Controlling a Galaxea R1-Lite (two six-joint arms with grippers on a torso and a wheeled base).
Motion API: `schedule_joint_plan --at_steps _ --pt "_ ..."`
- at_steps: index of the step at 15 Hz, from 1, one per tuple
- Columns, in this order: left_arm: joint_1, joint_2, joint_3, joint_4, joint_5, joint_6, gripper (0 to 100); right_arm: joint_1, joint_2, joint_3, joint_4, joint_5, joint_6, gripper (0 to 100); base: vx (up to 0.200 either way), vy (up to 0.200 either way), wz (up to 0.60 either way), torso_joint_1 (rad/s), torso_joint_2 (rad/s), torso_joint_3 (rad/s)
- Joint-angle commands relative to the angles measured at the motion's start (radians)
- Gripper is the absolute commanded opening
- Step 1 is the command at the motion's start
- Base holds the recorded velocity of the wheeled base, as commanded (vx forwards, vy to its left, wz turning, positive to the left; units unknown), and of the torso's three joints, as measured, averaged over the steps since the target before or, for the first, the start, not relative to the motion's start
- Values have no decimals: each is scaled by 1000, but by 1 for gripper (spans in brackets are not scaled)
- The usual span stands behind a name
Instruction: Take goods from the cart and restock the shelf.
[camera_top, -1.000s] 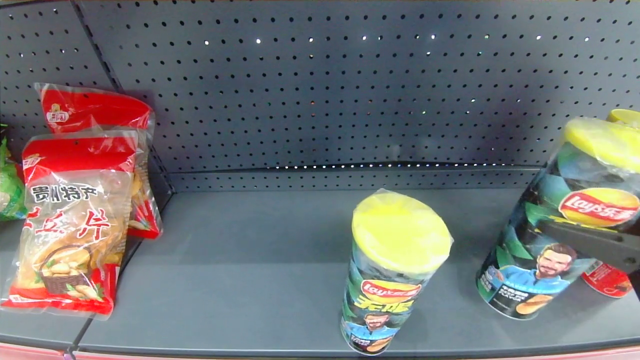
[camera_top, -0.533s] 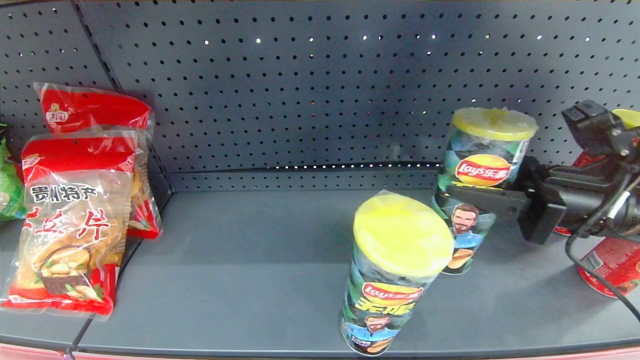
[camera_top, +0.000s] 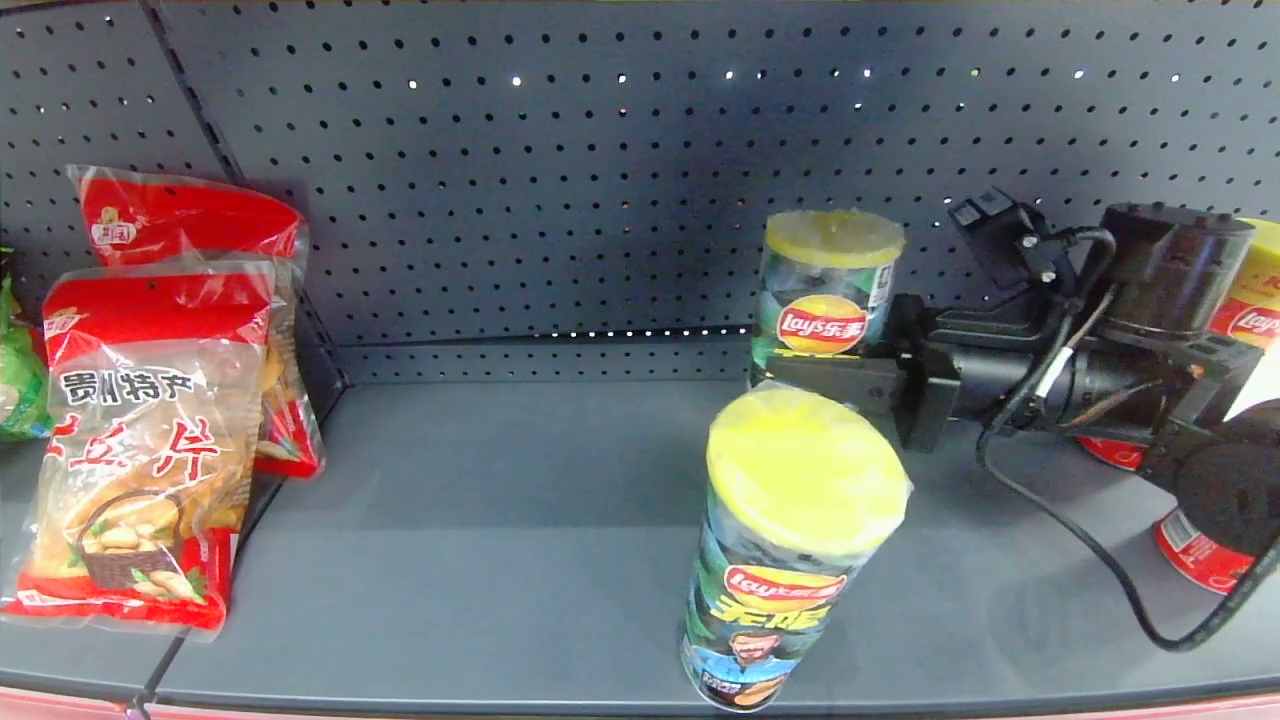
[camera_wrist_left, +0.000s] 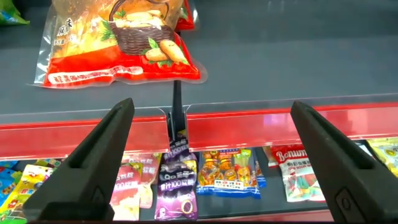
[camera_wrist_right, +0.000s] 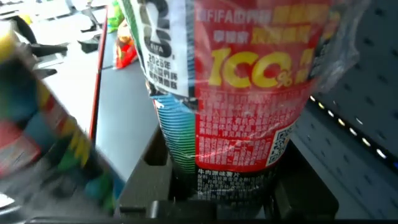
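My right gripper (camera_top: 815, 375) is shut on a chip can (camera_top: 825, 297) with a yellow lid, holding it upright at the back of the grey shelf (camera_top: 500, 540), close to the pegboard. The same chip can (camera_wrist_right: 249, 87) looms large in the right wrist view, between the fingers. A second chip can (camera_top: 785, 545) with a yellow lid stands at the shelf's front, just ahead of the held one. My left gripper (camera_wrist_left: 211, 162) is open, in front of the shelf's red front edge (camera_wrist_left: 249, 127), with nothing between its fingers.
Red snack bags (camera_top: 150, 440) lean at the shelf's left end. More cans (camera_top: 1215, 550) stand at the right, behind my right arm. A cable (camera_top: 1090, 560) hangs from that arm over the shelf. Lower shelves hold small packets (camera_wrist_left: 230, 174).
My right arm has carried the chip can leftward and toward the back of the shelf, from the right edge to behind the front can. The can went from tilted to upright.
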Motion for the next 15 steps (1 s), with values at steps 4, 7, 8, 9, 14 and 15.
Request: schedule_joint_plan --at_steps 4,7,8,9,14,15 --pt "0 0 0 0 0 0 100 94 96 -21 -52 -22 32 0 0 0 0 0 0 0" --pt "0 0 0 0 0 0 100 96 107 -21 -58 -24 34 0 0 0 0 0 0 0" --pt "0 0 0 0 0 0 100 94 107 -21 -58 -25 35 0 0 0 0 0 0 0" --pt "0 0 0 0 0 0 100 94 116 -23 -60 -25 38 0 0 0 0 0 0 0" --pt "0 0 0 0 0 0 100 106 148 -50 -61 -50 41 0 0 0 0 0 0 0" --pt "0 0 0 0 0 0 100 106 159 -70 -61 -50 41 0 0 0 0 0 0 0"
